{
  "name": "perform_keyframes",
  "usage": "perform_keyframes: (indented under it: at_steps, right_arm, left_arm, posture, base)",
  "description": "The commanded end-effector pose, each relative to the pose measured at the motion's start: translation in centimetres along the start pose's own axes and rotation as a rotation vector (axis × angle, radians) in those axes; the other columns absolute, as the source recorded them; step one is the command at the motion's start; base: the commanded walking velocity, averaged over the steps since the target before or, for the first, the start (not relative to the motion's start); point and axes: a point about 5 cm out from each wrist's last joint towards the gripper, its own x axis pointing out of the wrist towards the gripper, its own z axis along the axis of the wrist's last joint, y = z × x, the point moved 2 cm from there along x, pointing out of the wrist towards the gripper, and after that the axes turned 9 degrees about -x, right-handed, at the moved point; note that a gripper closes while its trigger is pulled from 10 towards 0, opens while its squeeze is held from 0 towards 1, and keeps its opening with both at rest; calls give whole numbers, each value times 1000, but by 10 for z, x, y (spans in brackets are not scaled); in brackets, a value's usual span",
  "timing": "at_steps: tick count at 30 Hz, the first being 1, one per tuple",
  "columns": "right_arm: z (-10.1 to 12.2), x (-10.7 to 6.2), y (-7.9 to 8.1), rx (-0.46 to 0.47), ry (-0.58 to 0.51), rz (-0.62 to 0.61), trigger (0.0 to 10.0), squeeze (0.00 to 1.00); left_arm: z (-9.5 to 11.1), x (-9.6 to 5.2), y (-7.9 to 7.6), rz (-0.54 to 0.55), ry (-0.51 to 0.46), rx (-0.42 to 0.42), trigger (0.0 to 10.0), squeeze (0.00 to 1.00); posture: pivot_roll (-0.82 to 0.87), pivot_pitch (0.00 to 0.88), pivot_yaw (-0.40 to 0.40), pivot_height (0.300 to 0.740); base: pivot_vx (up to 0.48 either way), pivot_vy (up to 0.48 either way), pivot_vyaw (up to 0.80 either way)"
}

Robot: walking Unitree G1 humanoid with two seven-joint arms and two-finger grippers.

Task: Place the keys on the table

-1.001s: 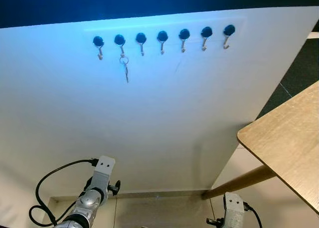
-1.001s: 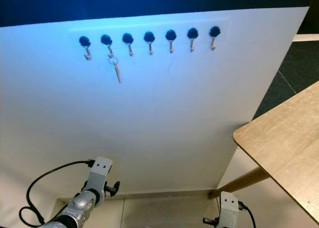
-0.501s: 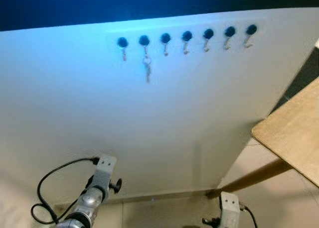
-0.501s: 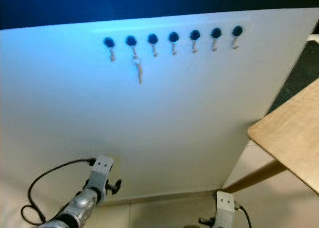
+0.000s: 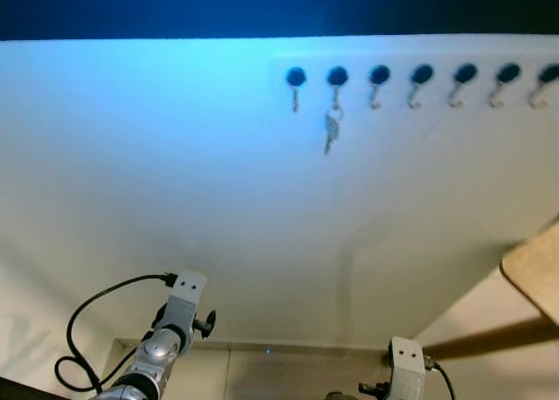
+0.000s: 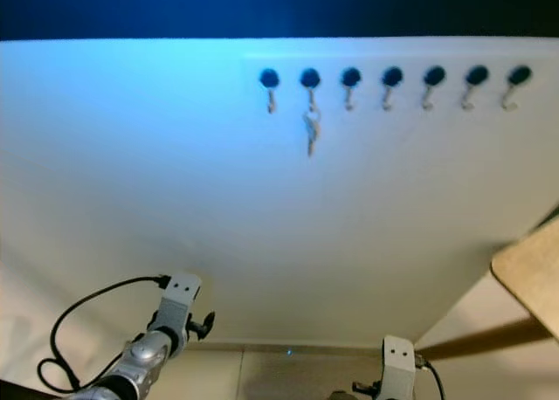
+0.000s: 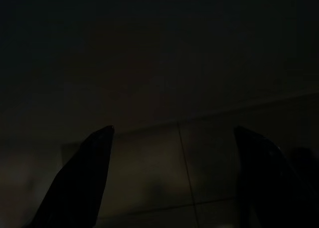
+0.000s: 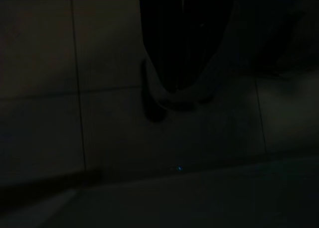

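White wall (image 5: 218, 225) is filling most of the head views, dark band running across above it, tiled floor (image 5: 288, 378) showing at the base. Row of dark-knobbed hooks (image 5: 422, 75) is sitting high on the wall. Keys (image 5: 331, 131) are hanging from the second hook from the left, flat against the wall, well above both arms. Wooden surface (image 5: 534, 273) is poking in at the right edge, one slanted leg showing under it, well apart from the keys. Left arm (image 5: 170, 330) and right arm (image 5: 404, 374) are hanging low near the floor, black cable looping off the left one. Left gripper (image 7: 172, 175) is pointing at dark floor tiles, fingers (image 7: 82, 178) spread wide apart, holding nothing. Right gripper: wrist view too dark, cannot tell open or closed.
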Motion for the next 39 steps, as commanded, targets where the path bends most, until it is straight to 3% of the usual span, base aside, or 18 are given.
perform_keyframes:
  at_steps: [1,8,21,31,37,39]
  right_arm:
    - [-2,-1,-1,8,2,-5,10000,0]
    - [-2,-1,0,9,2,-2,10000,0]
    - [-2,-1,2,29,-1,12,10000,0]
    - [-9,-2,0,56,16,1,10000,0]
    - [-14,-3,-2,76,42,-9,10000,0]
    - [-7,-3,-6,59,-2,-22,10000,0]
  left_arm:
    - [-3,-2,5,7,9,19,10000,0]
    - [-4,-3,7,28,9,-30,10000,0]
    - [1,-2,12,48,-5,-2,10000,0]
    - [-1,-2,11,61,1,-30,10000,0]
    - [-14,-5,21,130,89,-46,10000,0]
    - [-25,-8,28,181,163,-93,10000,0]
  posture:
    - [6,40,59,740]
    - [6,38,59,740]
    - [5,38,62,740]
    - [2,38,58,740]
    - [-1,40,59,740]
    - [-2,41,58,740]
  base:
    - [0,-480,0]
    - [0,-206,0]
    - [0,0,0]
    - [0,0,0]
    - [0,0,0]
    - [0,0,0]
